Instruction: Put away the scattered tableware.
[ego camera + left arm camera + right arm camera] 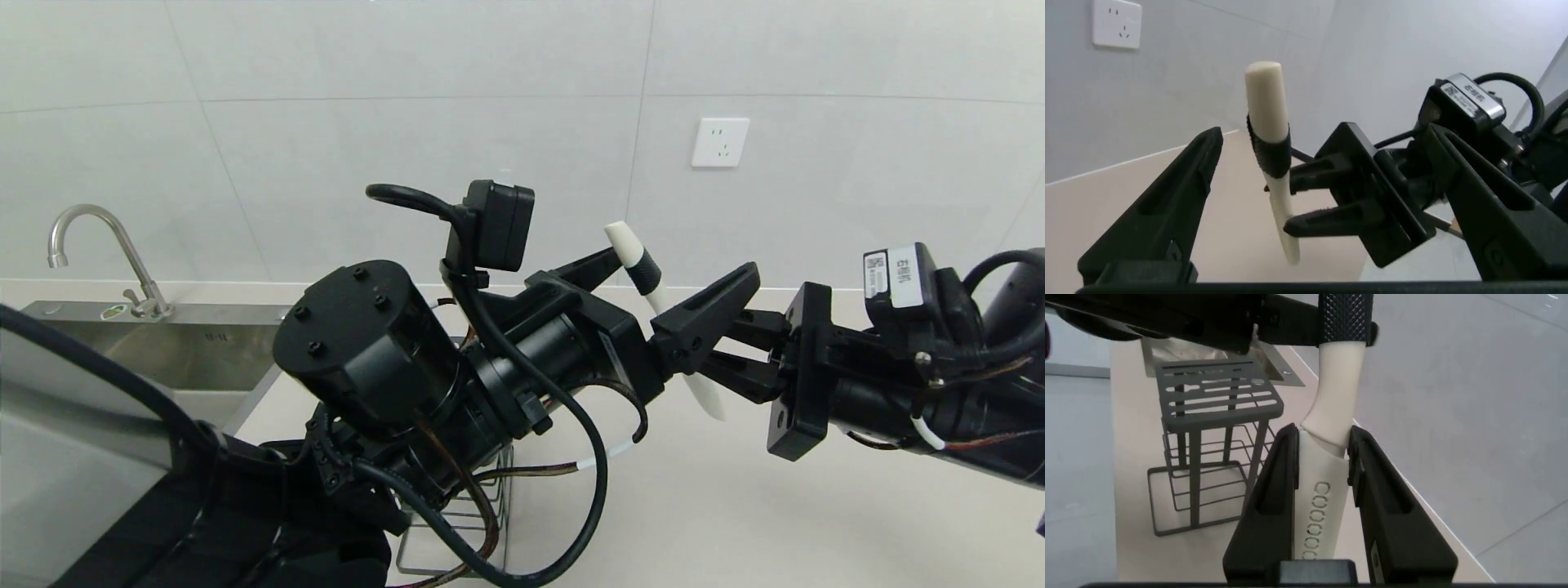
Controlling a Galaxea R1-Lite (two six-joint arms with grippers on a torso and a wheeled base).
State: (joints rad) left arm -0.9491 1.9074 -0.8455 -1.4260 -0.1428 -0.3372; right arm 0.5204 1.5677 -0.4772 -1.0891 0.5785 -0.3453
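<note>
Right claw pinches white knife blade; left claw spread, clearing handle.

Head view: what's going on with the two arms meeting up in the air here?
Both arms are above the counter with a white knife between them. The right gripper is shut on the blade and holds the knife roughly upright, handle up. The left gripper is open, with one finger on either side of the handle and gaps between. A wire rack stands on the counter by the sink.
</note>
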